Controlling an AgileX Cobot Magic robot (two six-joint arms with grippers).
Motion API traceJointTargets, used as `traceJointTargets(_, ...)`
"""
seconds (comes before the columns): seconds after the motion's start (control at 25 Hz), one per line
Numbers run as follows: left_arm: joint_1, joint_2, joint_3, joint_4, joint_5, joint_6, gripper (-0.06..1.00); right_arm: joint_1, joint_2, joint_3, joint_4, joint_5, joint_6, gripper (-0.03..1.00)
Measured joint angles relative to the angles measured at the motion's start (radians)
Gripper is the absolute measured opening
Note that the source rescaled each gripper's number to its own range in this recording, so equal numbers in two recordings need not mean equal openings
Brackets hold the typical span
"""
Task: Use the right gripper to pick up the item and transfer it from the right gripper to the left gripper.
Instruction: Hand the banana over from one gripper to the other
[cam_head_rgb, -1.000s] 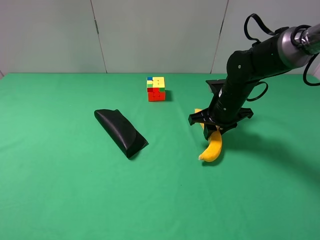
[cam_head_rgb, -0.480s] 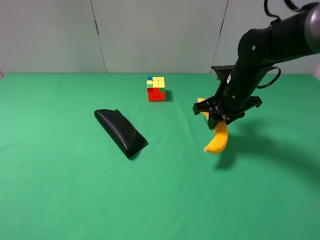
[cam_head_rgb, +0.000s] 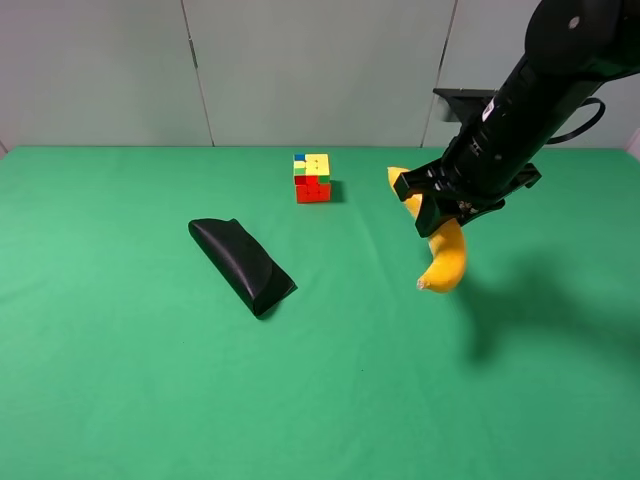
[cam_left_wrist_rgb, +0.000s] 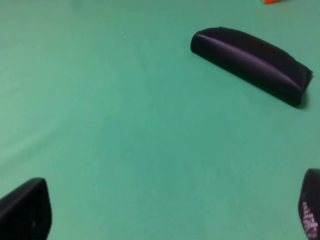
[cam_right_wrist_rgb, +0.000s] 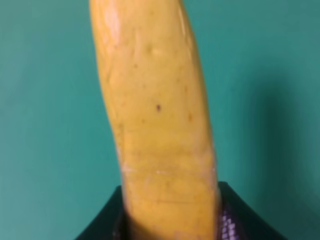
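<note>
Right gripper (cam_head_rgb: 447, 215): jaws clamped on the banana (cam_head_rgb: 447, 262), one finger on each side of the fruit. The right wrist view shows both black fingers pressed against the yellow skin.
Grip point: nearer the banana's upper end than its lower end.
Banana, position: between the right jaws. The longer, curved part hangs below the jaws. A short end sticks out above them, on the side facing the puzzle cube (cam_head_rgb: 312, 177).
Banana, support: carried by the right jaws alone, clear of the green table (cam_head_rgb: 120, 380). Its shadow lies on the cloth beneath and apart from it.
Banana, surface: yellow with small brown specks. The colour of its tip cannot be told.
Left gripper (cam_left_wrist_rgb: 167, 212): jaws spread wide, nothing between them. Only the two dark fingertips show in the left wrist view. The gripper does not appear in the high view.
Black case (cam_head_rgb: 242, 265): lying flat on the table ahead of the left jaws, nearer one finger's side and well apart from both fingertips. Well apart from the right jaws as well.
Puzzle cube, position: on the table beyond the case as seen from the left jaws, apart from the right jaws, touching nothing.
</note>
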Motion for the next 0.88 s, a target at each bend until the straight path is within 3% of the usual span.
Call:
traceJointTargets(0.2, 0.000, 0.000, 0.000, 0.000, 0.000, 0.000, 0.98, 0.000, -0.018, -0.040, 0.055, 0.072, -0.056, 0.00)
traceJointTargets(0.52, 0.000, 0.000, 0.000, 0.000, 0.000, 0.000, 0.98, 0.010, -0.018, -0.136, 0.061, 0.170, -0.065, 0.00)
traceJointTargets(0.88, 0.000, 0.002, 0.000, 0.000, 0.000, -0.010, 0.97, 0.188, -0.018, -0.192, -0.014, 0.197, -0.084, 0.00)
